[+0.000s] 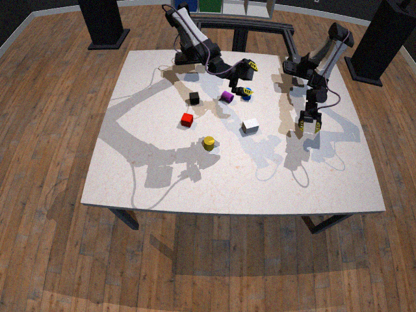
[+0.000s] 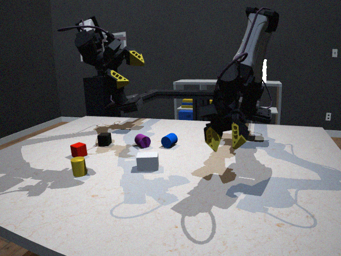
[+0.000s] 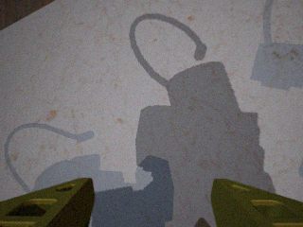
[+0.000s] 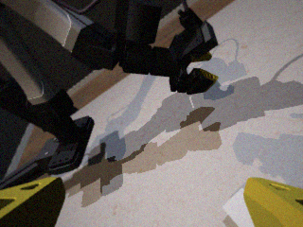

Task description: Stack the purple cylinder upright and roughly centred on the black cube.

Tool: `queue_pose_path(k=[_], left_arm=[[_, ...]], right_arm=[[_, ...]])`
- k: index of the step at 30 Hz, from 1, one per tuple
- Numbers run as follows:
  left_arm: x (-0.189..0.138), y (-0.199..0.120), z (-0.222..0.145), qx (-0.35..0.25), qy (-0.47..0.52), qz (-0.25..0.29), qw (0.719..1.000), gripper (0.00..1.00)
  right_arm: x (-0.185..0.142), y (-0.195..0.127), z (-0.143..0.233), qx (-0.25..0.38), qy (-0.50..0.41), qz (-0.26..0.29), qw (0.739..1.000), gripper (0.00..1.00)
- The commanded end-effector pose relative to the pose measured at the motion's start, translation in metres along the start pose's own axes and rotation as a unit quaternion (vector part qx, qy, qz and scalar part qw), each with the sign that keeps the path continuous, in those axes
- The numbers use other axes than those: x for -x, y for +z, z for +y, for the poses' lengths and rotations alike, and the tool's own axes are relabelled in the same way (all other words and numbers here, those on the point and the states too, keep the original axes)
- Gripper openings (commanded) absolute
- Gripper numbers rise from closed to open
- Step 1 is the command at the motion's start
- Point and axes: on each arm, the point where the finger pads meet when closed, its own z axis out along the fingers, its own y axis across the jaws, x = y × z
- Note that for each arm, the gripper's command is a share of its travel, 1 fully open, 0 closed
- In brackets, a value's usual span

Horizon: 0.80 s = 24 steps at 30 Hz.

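Observation:
The purple cylinder (image 1: pixel 227 96) (image 2: pixel 142 141) lies on its side on the table. The black cube (image 1: pixel 194 97) (image 2: pixel 104 139) sits apart from it, to its left in the top and exterior views, with nothing on top. My right gripper (image 1: pixel 254 81) (image 2: pixel 136 73) (image 4: pixel 153 185) is wide open and empty, high above the table at the back. My left gripper (image 1: pixel 309 127) (image 2: pixel 225 149) (image 3: pixel 152 187) is partly open and empty, above the table on the right side of the top and exterior views, away from the cylinder and cube. Neither wrist view shows the cylinder or the cube.
A blue cylinder (image 1: pixel 247 98) (image 2: pixel 169 140) lies on its side near the purple one. A white block (image 1: pixel 250 126) (image 2: pixel 147 161) (image 4: pixel 240 208), a red cube (image 1: pixel 186 119) (image 2: pixel 78 150) and an upright yellow cylinder (image 1: pixel 208 143) (image 2: pixel 79 167) stand nearer the front.

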Motion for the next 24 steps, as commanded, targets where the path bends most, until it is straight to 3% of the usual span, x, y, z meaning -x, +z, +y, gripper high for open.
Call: queue_pose_path(k=[1, 5, 8, 16, 22, 24], left_arm=[[-0.003, -0.023, -0.029, -0.068, 0.070, -0.001, 0.995, 0.61], [-0.023, -0.051, -0.066, -0.142, 0.156, 0.009, 0.978, 0.61], [-0.024, -0.059, -0.075, -0.163, 0.181, 0.008, 0.970, 0.61], [-0.042, -0.120, -0.145, -0.288, 0.325, -0.003, 0.901, 0.61], [-0.068, -0.160, -0.201, -0.384, 0.432, 0.007, 0.816, 0.61], [-0.068, -0.160, -0.201, -0.384, 0.432, 0.007, 0.816, 0.61]], right_arm=[[-0.013, -0.030, 0.007, -0.033, -0.037, 0.021, 0.999, 1.00], [-0.054, -0.053, 0.005, -0.065, -0.057, 0.065, 0.994, 1.00], [-0.067, -0.060, 0.005, -0.074, -0.065, 0.080, 0.992, 1.00], [-0.152, -0.111, 0.004, -0.138, -0.094, 0.159, 0.973, 1.00], [-0.215, -0.147, 0.003, -0.180, -0.124, 0.220, 0.951, 1.00], [-0.215, -0.147, 0.003, -0.180, -0.124, 0.220, 0.951, 1.00]])
